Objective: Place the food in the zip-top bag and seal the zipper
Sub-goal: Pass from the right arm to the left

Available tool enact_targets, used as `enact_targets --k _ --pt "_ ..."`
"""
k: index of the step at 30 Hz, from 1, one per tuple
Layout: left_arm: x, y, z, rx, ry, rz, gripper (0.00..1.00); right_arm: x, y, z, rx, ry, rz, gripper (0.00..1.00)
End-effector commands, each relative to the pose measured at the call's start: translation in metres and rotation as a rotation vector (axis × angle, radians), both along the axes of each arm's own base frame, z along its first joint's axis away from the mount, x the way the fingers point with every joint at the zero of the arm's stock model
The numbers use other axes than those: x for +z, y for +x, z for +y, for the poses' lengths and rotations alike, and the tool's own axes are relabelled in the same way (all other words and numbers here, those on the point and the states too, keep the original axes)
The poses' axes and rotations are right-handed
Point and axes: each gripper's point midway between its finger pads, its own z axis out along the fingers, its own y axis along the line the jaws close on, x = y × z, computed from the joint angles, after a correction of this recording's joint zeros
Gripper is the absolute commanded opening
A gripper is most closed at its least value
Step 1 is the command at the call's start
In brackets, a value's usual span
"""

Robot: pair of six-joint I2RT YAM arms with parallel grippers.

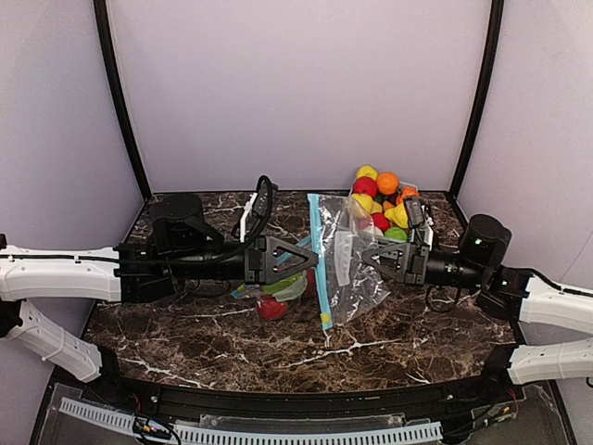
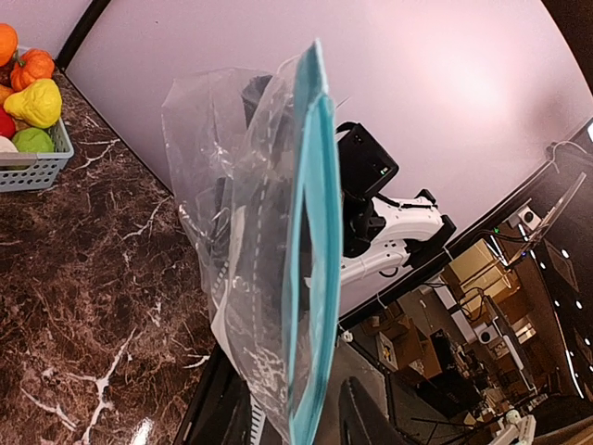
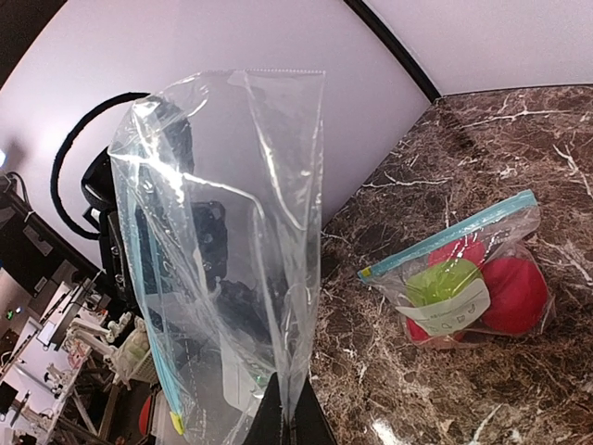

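Right claw (image 3: 287, 422) is clamped shut on one edge of the empty zip-top bag (image 1: 345, 278), holding it above the tabletop (image 1: 398, 343) at mid-scene. Left claw (image 1: 313, 257) faces it, jaws apart on either side of the teal zipper (image 2: 310, 269) and not visibly pinching it. The food (image 1: 378, 193) sits heaped in the blue basket (image 2: 42, 167) at the far right, none of it in this bag. A second bag (image 3: 463, 297) holding 1 green piece and some red ones lies on the tabletop under the left claw. I see 2 likely risks. The left claw may close on both zipper lips, leaving the mouth flat. Or a sideways tug could slip the slick film from the single pinch, dropping the bag.
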Motion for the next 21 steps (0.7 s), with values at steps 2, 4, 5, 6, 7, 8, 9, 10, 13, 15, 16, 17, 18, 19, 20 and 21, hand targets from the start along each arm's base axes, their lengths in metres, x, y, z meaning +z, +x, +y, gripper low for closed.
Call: enact_targets --k 2,4,5,6,7,8,9,10,13,15,16,17,18,19,20,21 --pt "0.003 0.002 0.012 0.038 -0.013 -0.011 0.31 0.015 -0.005 -0.003 0.018 0.053 -0.035 0.00" --pt "0.001 0.003 0.014 0.050 -0.012 -0.009 0.29 0.016 -0.006 -0.004 0.019 0.059 -0.038 0.00" --pt "0.000 0.003 0.014 0.055 -0.009 -0.007 0.26 0.016 -0.006 -0.004 0.021 0.059 -0.039 0.00" --pt "0.000 0.004 0.014 0.055 -0.008 -0.006 0.25 0.017 -0.006 -0.004 0.021 0.060 -0.039 0.00" --pt "0.000 0.004 0.014 0.053 -0.007 -0.003 0.24 0.017 -0.007 -0.003 0.023 0.060 -0.040 0.00" --pt "0.001 0.003 0.013 0.050 -0.010 -0.003 0.24 0.017 -0.006 -0.003 0.024 0.057 -0.038 0.00" --pt "0.000 0.003 0.011 0.042 -0.010 0.000 0.23 0.017 -0.006 -0.003 0.025 0.055 -0.038 0.00" --pt "0.001 0.002 0.010 0.037 -0.014 0.000 0.23 0.016 -0.007 -0.003 0.027 0.053 -0.036 0.00" --pt "0.003 0.000 0.006 0.014 -0.019 0.005 0.23 0.016 -0.007 -0.002 0.029 0.052 -0.035 0.00" --pt "0.005 -0.002 0.005 0.000 -0.026 0.004 0.22 0.016 -0.007 -0.003 0.026 0.052 -0.036 0.00" --pt "0.007 -0.002 0.004 -0.003 -0.036 -0.001 0.22 0.015 -0.006 -0.003 0.025 0.051 -0.035 0.00" --pt "0.008 -0.003 0.004 -0.010 -0.039 -0.003 0.22 0.015 -0.006 -0.003 0.023 0.050 -0.034 0.00" --pt "0.009 -0.004 0.004 -0.014 -0.046 -0.007 0.22 0.014 -0.006 -0.003 0.021 0.049 -0.033 0.00" --pt "0.010 -0.005 0.004 -0.021 -0.049 -0.009 0.22 0.014 -0.006 -0.004 0.020 0.049 -0.031 0.00" --pt "0.010 -0.005 0.003 -0.024 -0.049 -0.009 0.23 0.014 -0.006 -0.004 0.018 0.048 -0.031 0.00" --pt "0.010 -0.006 0.003 -0.028 -0.049 -0.008 0.23 0.013 -0.006 -0.003 0.019 0.046 -0.030 0.00"
